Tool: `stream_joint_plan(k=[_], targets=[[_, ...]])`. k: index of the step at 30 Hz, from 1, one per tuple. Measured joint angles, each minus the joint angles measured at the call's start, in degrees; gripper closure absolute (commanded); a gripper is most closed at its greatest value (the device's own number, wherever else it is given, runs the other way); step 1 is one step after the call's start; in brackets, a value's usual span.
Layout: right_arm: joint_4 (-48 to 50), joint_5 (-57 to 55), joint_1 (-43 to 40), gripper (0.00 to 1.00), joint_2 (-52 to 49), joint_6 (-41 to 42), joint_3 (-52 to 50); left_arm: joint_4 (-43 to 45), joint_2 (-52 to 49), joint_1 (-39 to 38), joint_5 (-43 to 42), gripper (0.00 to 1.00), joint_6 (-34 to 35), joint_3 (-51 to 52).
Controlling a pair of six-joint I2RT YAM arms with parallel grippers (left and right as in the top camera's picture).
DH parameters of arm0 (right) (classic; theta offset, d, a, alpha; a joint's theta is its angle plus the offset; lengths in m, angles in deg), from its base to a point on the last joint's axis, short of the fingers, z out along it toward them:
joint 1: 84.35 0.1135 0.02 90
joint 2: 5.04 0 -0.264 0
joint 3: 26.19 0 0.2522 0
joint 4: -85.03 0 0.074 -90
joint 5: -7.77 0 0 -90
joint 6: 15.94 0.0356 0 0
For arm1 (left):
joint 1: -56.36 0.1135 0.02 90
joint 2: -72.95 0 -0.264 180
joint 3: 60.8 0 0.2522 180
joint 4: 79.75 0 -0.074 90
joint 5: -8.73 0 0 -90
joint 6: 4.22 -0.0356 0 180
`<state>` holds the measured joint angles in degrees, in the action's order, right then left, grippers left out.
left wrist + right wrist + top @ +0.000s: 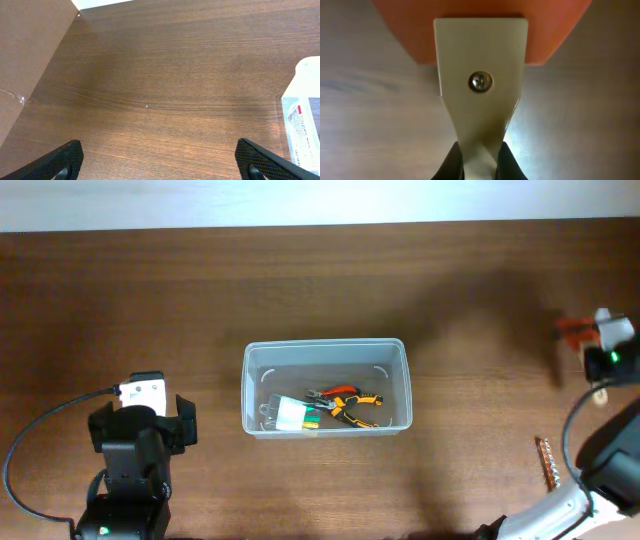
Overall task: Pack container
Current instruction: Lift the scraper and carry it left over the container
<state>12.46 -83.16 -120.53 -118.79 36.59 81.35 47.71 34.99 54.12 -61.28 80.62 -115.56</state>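
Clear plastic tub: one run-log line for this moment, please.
left gripper open | right gripper shut on cream-and-orange flat tool | clear plastic rectangular tub holds orange-handled pliers

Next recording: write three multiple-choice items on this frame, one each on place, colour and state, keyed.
1. The orange-handled pliers lie: A at the far edge; B inside the clear plastic rectangular container; C beside the left arm.
2. The flat tool in the right gripper is: A blue; B beige and orange; C green.
3. The left gripper is: A open, empty; B shut on pliers; C shut on tape.
Key: 1 B, container walls surround them overhead; 2 B, right wrist view shows those colours; 3 A, fingers spread over bare wooden table.
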Motion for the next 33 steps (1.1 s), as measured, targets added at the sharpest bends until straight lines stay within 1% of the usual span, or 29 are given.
stream_joint_plan(k=[6, 7, 12, 15, 16, 24, 28, 33], targets=[[-7.7, 0.8, 13.5, 0.94, -0.4, 0.0, 14.4, 0.0, 0.0, 0.0, 0.0, 0.01, 0.0, 0.0], [-9.1, 0.9, 17.9, 0.94, -0.3, 0.0, 18.2, 0.0, 0.0, 0.0, 0.0, 0.01, 0.0, 0.0], [-16.9, 1.0, 30.9, 0.90, -0.4, -2.8, 25.8, 0.0, 0.0, 0.0, 0.0, 0.01, 0.0, 0.0], [-20.1, 1.2, 39.1, 0.90, -0.4, -5.2, 26.8, 0.0, 0.0, 0.0, 0.0, 0.01, 0.0, 0.0], [-21.8, 1.4, 44.0, 0.90, -0.4, -6.7, 26.8, 0.0, 0.0, 0.0, 0.0, 0.01, 0.0, 0.0], [-23.0, 1.5, 61.1, 0.90, -0.4, -9.6, 26.8, 0.0, 0.0, 0.0, 0.0, 0.01, 0.0, 0.0], [-23.7, 1.9, 65.9, 0.90, -0.4, -10.6, 26.4, 0.0, 0.0, 0.0, 0.0, 0.01, 0.0, 0.0], [-23.8, 3.8, 67.0, 0.90, -0.4, -12.2, 20.8, 0.0, 0.0, 0.0, 0.0, 0.01, 0.0, 0.0]])
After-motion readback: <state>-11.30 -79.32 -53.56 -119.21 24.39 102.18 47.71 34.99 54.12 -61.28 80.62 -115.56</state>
